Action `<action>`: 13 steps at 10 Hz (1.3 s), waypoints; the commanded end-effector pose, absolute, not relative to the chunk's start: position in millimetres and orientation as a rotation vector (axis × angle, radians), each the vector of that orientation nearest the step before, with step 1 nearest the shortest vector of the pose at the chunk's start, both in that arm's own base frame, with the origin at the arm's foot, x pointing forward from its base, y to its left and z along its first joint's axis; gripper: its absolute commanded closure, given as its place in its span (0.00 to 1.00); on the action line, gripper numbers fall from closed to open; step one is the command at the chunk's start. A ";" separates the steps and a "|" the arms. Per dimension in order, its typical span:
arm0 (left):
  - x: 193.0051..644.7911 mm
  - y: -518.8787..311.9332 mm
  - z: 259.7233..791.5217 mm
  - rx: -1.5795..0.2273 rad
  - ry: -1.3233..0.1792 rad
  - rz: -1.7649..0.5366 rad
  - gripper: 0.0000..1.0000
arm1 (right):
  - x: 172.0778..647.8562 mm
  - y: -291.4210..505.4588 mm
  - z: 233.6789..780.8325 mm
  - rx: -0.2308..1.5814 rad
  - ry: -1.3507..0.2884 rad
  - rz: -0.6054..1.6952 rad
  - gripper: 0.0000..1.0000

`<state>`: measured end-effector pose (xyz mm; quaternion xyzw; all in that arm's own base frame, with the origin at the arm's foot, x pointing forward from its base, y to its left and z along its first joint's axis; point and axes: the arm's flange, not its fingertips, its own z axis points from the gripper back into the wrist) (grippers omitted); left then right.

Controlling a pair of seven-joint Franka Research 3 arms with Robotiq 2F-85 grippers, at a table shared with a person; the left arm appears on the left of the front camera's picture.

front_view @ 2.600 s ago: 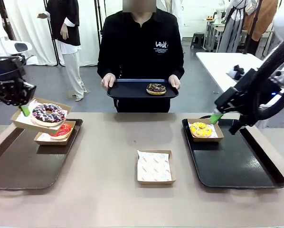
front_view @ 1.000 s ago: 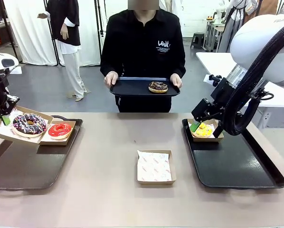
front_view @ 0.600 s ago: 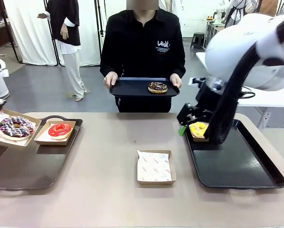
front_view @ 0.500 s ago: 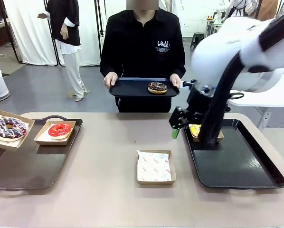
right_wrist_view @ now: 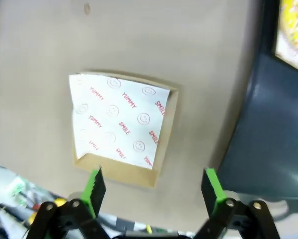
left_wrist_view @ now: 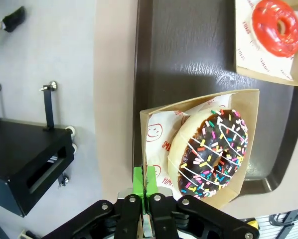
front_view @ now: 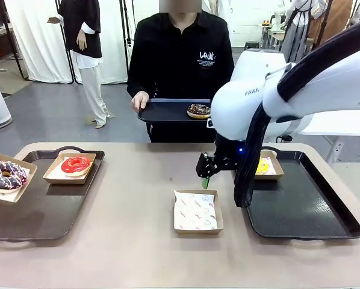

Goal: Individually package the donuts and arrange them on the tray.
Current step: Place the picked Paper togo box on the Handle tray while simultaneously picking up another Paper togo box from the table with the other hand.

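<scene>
Swung across, my right hand [right_wrist_view: 153, 185] hangs wide over the empty box [right_wrist_view: 121, 119] to grasp it; left hand [left_wrist_view: 144, 180] pinches the donut [left_wrist_view: 211, 152] box [left_wrist_view: 156, 130] rim.

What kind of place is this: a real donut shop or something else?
Probably a robotics lab staged as a donut counter, not a real shop. A white robot arm reaches over the table, donuts lie in paper boxes on black trays, and plain white curtains hang behind the person.
</scene>
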<state>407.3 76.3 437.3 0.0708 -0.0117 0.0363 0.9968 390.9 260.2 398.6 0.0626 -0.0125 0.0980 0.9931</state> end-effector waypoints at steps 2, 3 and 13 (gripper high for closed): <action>404.3 73.0 414.5 0.177 0.014 0.023 0.99 | 389.8 266.0 377.7 0.090 -0.048 0.179 0.00; 403.0 70.4 411.2 0.162 0.033 0.021 0.99 | 388.5 266.0 370.7 0.087 -0.027 0.188 0.00; 403.3 60.3 401.0 0.137 0.058 0.058 0.99 | 384.2 274.1 362.9 0.048 -0.031 0.088 0.00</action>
